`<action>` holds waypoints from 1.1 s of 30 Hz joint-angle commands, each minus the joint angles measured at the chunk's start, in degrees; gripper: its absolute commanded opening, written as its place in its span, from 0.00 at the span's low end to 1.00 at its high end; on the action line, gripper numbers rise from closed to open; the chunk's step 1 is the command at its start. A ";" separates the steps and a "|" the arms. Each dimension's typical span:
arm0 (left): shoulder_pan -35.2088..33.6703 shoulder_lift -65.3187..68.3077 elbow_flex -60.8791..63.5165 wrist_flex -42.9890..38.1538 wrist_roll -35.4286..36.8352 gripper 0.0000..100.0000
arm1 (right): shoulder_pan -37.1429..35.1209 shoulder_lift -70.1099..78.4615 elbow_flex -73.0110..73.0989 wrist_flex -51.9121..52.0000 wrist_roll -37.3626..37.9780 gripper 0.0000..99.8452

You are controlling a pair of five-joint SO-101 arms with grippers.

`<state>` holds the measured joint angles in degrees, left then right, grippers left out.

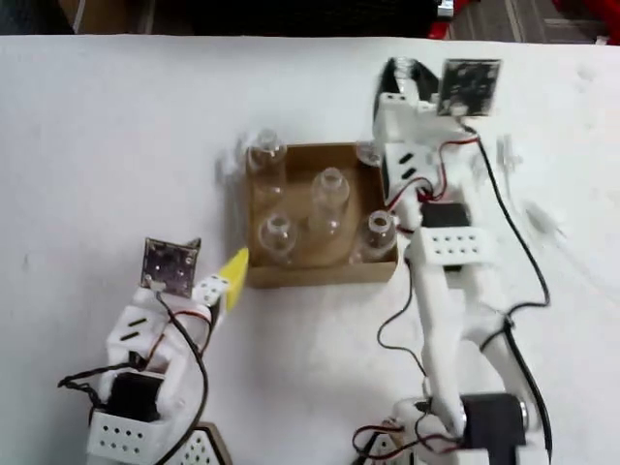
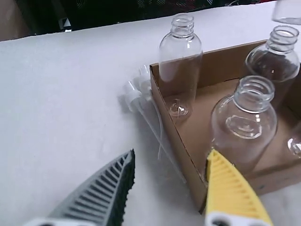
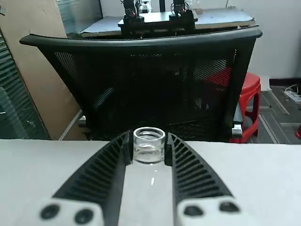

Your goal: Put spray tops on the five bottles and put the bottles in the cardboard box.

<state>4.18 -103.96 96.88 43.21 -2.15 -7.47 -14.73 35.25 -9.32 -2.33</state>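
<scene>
The open cardboard box (image 1: 291, 276) sits mid-table with several clear bottles standing in it, none with a top, such as one (image 1: 329, 194) in the middle and one (image 1: 266, 155) at the far-left corner. My right gripper (image 1: 373, 155) is at the box's far-right corner, shut on the neck of another clear bottle (image 3: 149, 150). My left gripper (image 2: 170, 157) is open low by the box's near-left corner (image 2: 200, 193), its grey and yellow fingers straddling it. Two white spray tops (image 2: 136, 89) lie on the table against the box's left wall.
More white spray tops (image 1: 504, 150) lie scattered on the table to the right of the right arm. Cables trail from both arms near the front edge. A black mesh chair (image 3: 141, 84) stands beyond the table's far edge.
</scene>
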 commanded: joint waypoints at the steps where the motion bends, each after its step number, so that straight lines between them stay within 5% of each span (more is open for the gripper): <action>1: 1.54 -0.40 0.09 0.18 -2.11 0.23 | -0.84 3.82 0.26 -8.48 1.67 0.02; 11: 1.19 -0.48 0.09 0.18 -2.02 0.23 | -1.54 9.45 11.16 -28.44 1.93 0.02; 29: 1.19 -0.48 0.09 0.18 -2.11 0.23 | -3.21 20.44 5.54 -28.97 11.16 0.02; 33: 1.19 -0.48 0.09 0.18 -2.20 0.23 | -3.03 23.52 7.47 -37.76 11.08 0.02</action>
<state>4.97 -103.96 96.88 43.21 -3.74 -11.43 8.22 43.43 -40.53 8.31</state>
